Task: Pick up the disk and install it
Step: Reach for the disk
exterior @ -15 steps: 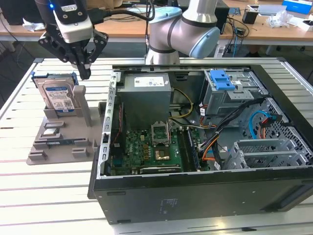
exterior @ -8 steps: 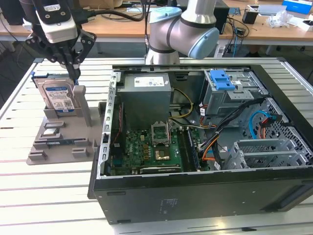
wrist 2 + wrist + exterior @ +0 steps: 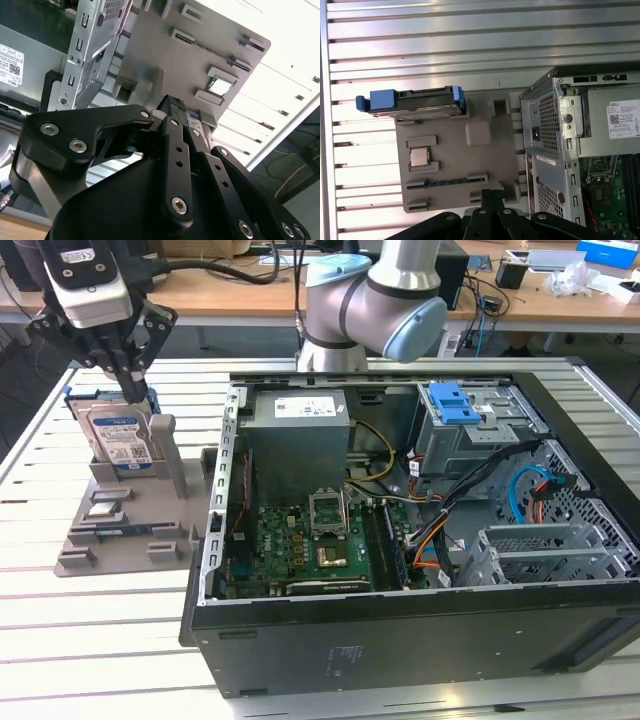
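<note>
The disk [image 3: 118,440] stands upright on its edge in a grey holder [image 3: 120,530] at the exterior view's left, its white-and-blue label facing the camera and a blue bracket around it. In the first wrist view the disk [image 3: 412,102] appears edge-on at one end of the holder [image 3: 485,160]. My gripper [image 3: 133,390] hangs in front of the disk and to its right, pointing down, fingers together and holding nothing. The shut fingertips [image 3: 489,196] show over the holder's other end, apart from the disk. In the second wrist view the gripper [image 3: 174,103] is seen against the holder's top side.
An open computer case [image 3: 400,640] lies to the exterior view's right of the holder, with a grey power-supply box [image 3: 298,430], a motherboard [image 3: 310,550] and a drive cage with a blue latch [image 3: 455,402]. A small chip [image 3: 419,157] sits on the holder. All rest on a slatted metal table [image 3: 100,640].
</note>
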`<control>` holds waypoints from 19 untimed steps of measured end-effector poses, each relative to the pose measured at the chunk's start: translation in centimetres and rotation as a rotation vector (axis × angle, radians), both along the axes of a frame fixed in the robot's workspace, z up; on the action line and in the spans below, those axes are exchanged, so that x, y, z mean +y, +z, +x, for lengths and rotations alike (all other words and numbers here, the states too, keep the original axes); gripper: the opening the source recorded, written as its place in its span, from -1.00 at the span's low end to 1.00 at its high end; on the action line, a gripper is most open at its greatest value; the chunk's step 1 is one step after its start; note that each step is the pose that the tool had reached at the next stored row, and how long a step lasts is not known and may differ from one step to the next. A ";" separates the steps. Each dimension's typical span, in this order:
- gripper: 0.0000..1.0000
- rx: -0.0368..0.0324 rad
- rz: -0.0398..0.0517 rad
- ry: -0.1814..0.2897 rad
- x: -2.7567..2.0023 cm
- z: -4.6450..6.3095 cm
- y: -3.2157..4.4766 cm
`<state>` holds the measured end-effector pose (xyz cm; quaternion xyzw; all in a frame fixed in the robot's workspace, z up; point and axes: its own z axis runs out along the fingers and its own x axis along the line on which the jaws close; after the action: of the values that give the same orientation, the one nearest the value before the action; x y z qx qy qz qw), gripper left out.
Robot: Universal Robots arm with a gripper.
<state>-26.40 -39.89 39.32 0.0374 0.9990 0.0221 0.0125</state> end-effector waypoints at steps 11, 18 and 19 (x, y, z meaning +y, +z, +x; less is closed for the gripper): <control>-0.79 0.0000 0.0000 0.000 0.00 -2.2 0.00; -0.79 0.0002 -0.0001 0.000 0.00 -3.3 0.01; -0.79 0.0001 -0.0001 0.000 0.00 -3.4 0.01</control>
<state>-29.84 -39.88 39.33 0.0374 0.9990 0.0221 0.0125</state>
